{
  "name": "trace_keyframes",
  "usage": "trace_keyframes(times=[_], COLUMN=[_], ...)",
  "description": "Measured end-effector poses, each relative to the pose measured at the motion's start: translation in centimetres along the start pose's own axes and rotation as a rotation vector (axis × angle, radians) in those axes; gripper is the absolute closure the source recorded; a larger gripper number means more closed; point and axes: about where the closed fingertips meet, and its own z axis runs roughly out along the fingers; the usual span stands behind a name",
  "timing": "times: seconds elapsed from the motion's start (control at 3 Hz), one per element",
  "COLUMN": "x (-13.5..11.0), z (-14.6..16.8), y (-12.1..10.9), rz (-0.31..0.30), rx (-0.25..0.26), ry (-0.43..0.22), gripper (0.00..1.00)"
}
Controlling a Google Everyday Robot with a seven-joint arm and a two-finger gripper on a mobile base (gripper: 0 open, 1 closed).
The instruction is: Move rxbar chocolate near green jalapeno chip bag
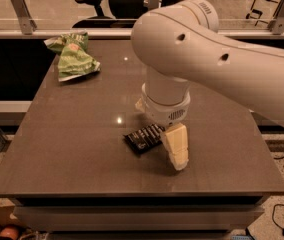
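**Pincer open over the bar at the front of the surface**

The pincer (161, 133) is low over the dark surface (82, 134), right of centre and towards the front edge. It hangs from the thick white arm (207, 49), which comes in from the right and fills the upper right of the view. One cream finger (176, 146) stands in plain sight on the near side, slanting down until its tip is at or just above the surface. A small piece of the other finger (140, 105) shows on the far side of the round wrist; the rest of it is hidden. The two are well apart, so the pincer stands wide, not closed on anything.

The chocolate bar (143, 138) lies flat on the surface, black wrapper up with its white lettering showing, turned at an angle. Its right end runs in under the wrist and meets the near finger; whether the finger presses on it cannot be told. Its left end is free.

The green chip bag (72, 59) sits crumpled at the far left corner of the surface, well apart from both the bar and the pincer.
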Motion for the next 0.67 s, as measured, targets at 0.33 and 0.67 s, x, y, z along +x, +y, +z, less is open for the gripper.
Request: trace_keyframes(times=[0.33, 0.67], x=[-0.28, -0.28], z=[0.49, 0.45], y=[0.16, 0.20], rz=[-0.007, -0.007], rx=[-0.009, -0.007], ry=[-0.010, -0.009], gripper=[0.18, 0.42])
